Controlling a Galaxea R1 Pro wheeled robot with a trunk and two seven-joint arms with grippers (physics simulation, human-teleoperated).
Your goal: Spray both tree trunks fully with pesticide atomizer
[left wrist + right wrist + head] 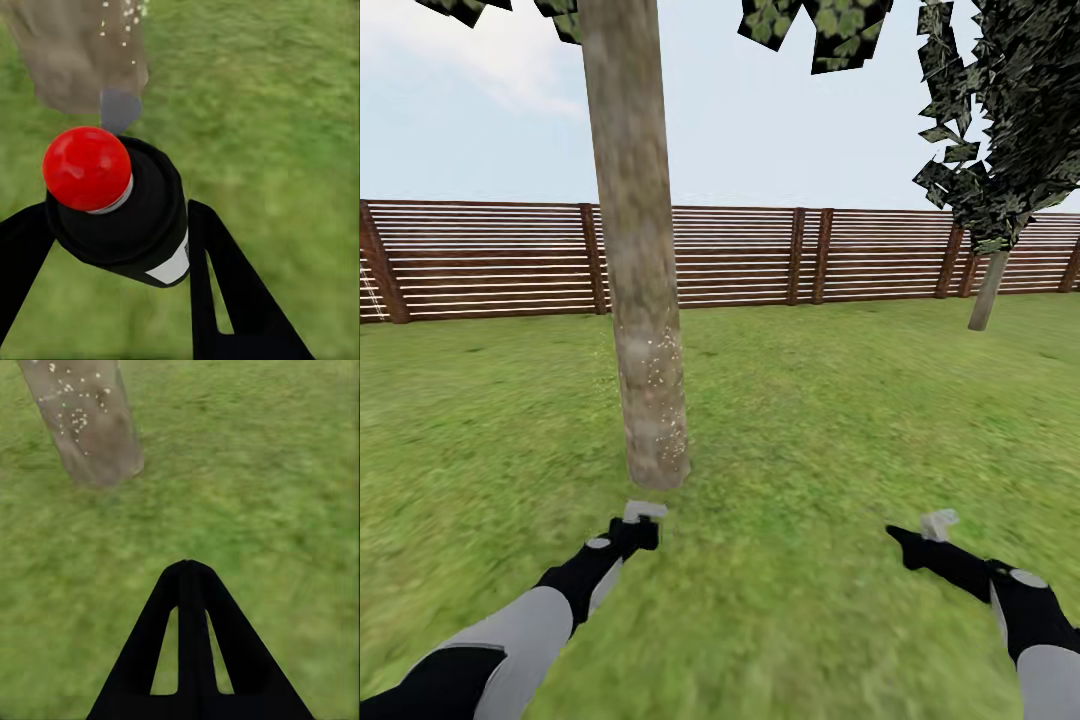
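Just short of the near tree trunk (645, 300), the left gripper (112, 247) clasped the pesticide atomizer (124, 206), nozzle facing the speckled bark. Spraying seemed underway; next, sweeping higher up. Beside it, the right gripper (191, 574) was pinched closed, empty.

Head camera looks forward over the lawn (810, 420) toward the fence (760, 255). Both wrist cameras look down closely; all views share the tree trunk (645, 330).
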